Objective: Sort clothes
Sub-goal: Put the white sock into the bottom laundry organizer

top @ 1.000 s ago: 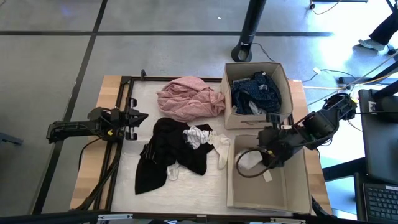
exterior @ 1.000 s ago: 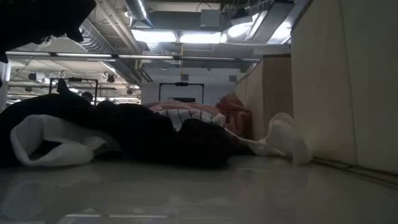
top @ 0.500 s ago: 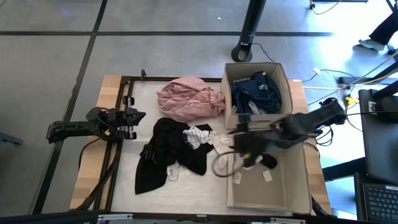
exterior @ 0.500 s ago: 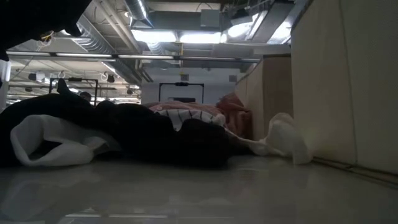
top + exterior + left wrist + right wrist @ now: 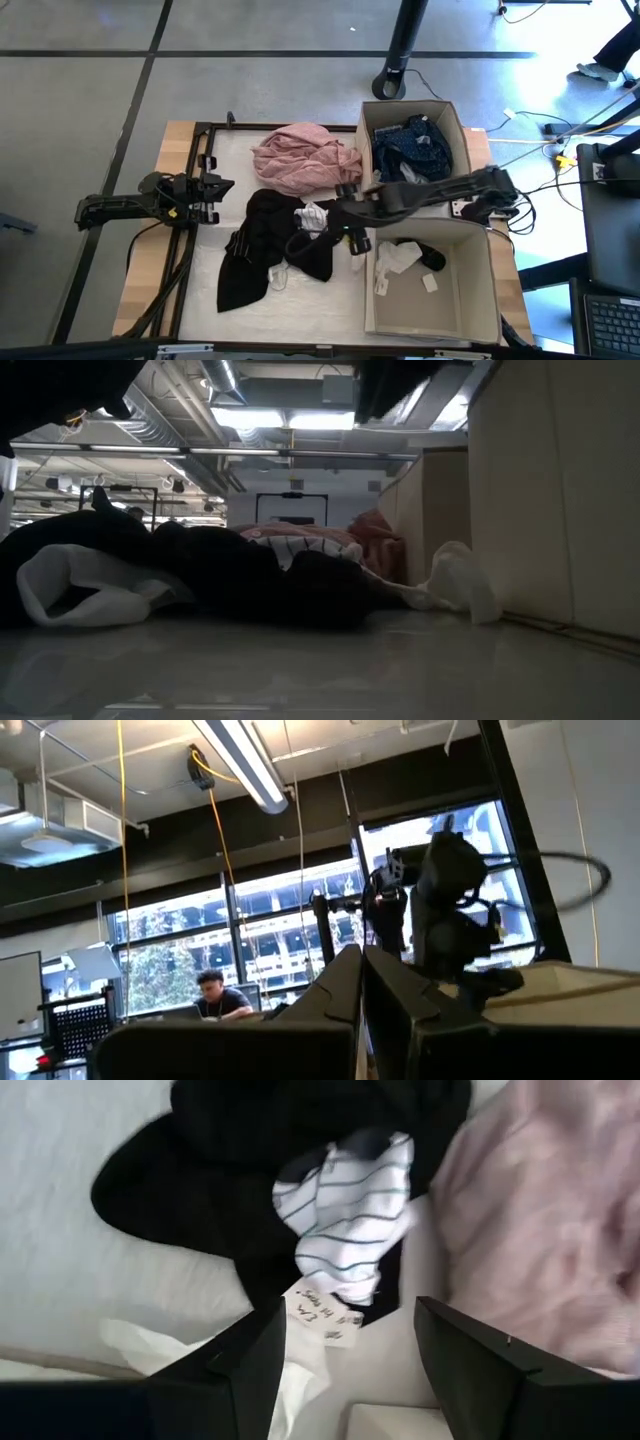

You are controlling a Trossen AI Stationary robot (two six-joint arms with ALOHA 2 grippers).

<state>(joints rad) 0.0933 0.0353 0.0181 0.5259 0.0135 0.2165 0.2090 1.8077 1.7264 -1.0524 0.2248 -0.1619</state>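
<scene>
We find the right gripper (image 5: 345, 232) reaching over the black pieces (image 5: 262, 245) at mid-table, its fingers (image 5: 230, 1370) spread apart and empty above a striped white piece (image 5: 350, 1230). The pink piece (image 5: 303, 158) lies beyond, beside the far box (image 5: 463, 140) holding blue garments (image 5: 415, 150). The near box (image 5: 480, 290) holds white socks (image 5: 397, 262). The left gripper (image 5: 215, 195) waits at the table's left edge (image 5: 150, 290), fingers apparently closed, though the view is poor.
</scene>
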